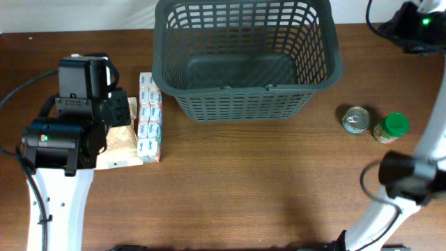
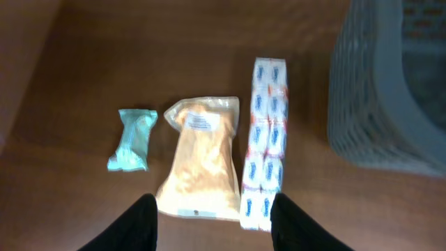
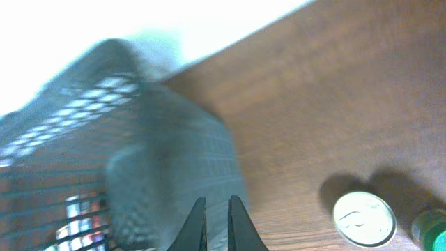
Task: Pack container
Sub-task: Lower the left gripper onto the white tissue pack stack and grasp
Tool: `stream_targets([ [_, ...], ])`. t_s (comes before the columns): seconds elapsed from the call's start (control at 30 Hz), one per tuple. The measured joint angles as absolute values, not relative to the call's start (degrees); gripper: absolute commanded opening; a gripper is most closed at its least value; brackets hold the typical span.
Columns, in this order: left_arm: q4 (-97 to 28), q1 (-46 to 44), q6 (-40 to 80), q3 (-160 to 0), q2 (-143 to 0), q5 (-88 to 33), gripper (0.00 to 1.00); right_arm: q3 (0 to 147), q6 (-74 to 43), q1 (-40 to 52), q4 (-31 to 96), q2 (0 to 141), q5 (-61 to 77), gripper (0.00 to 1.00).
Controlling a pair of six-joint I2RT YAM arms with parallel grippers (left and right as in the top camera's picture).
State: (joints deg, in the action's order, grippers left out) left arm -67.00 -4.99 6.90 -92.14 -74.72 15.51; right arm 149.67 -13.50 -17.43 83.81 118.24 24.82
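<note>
The container is a large dark grey lattice basket (image 1: 245,104) standing empty at the back middle of the table. It also shows in the left wrist view (image 2: 390,84) and, blurred, in the right wrist view (image 3: 139,160). My left gripper (image 2: 216,224) is open and empty, hovering above an orange pouch (image 2: 198,164) and the near end of a long white-and-blue packet strip (image 2: 267,143). A small teal packet (image 2: 132,139) lies left of the pouch. My right gripper (image 3: 217,223) is shut and empty, up near the basket's right corner.
A small round tin can (image 1: 356,119) and a green-lidded jar (image 1: 390,128) stand right of the basket, and the can shows in the right wrist view (image 3: 364,218). The pouch (image 1: 118,143) and strip (image 1: 150,118) lie left of the basket. The left arm (image 1: 83,87) covers the teal packet from overhead.
</note>
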Motion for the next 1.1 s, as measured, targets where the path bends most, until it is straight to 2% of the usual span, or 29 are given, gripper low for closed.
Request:
stream_targets([
  [0.03,-65.8,-5.0,6.9,-92.1,-74.7,16.1,0.44,149.7,-13.5,-17.2,83.8,115.3,25.1,0.20],
  [0.1,-63.1,-5.0,6.7,-92.1,-74.9,17.6,0.49,149.8,-13.5,-17.1,83.5,107.6,25.8,0.69],
  [0.13,-62.5,-5.0,6.2,-92.1,-75.4,18.2,0.59,149.8,-13.7,-17.1,83.5,104.1,25.9,0.99],
  [0.17,-62.4,-5.0,5.5,-92.2,-76.2,18.3,0.71,149.8,-13.7,-17.1,83.3,101.5,26.0,0.99],
  [0.2,-62.6,-4.8,5.0,-92.4,-77.5,18.1,0.76,150.0,-13.7,-17.1,83.2,98.6,26.1,0.99],
  [0.23,-63.4,-4.7,4.1,-92.5,-79.6,17.1,0.77,150.1,-13.4,-17.1,83.2,95.3,26.1,0.99],
  [0.33,-68.9,-3.5,3.4,-92.7,-86.3,13.0,0.77,150.2,-13.5,-17.1,83.2,89.5,26.1,0.99],
  [0.47,-69.6,-1.8,2.8,-92.7,-98.0,9.4,0.77,150.2,-13.5,-17.1,83.2,85.4,26.1,0.99],
  [0.6,-68.1,0.5,1.9,-92.7,-103.0,5.1,0.77,150.2,-13.5,-17.1,83.2,84.7,26.1,0.99],
  [0.83,-67.2,7.6,-6.5,-92.7,-111.0,-10.2,0.76,150.2,-13.5,-17.1,83.2,85.5,26.1,0.99],
  [1.07,-65.5,4.1,-12.3,-92.7,-119.4,-14.9,0.74,150.2,-13.5,-17.1,84.0,87.2,26.1,0.99],
  [1.1,-64.8,3.3,-12.7,-92.7,-120.0,-14.8,0.65,150.2,-13.5,-17.1,84.0,87.4,26.1,0.99],
])
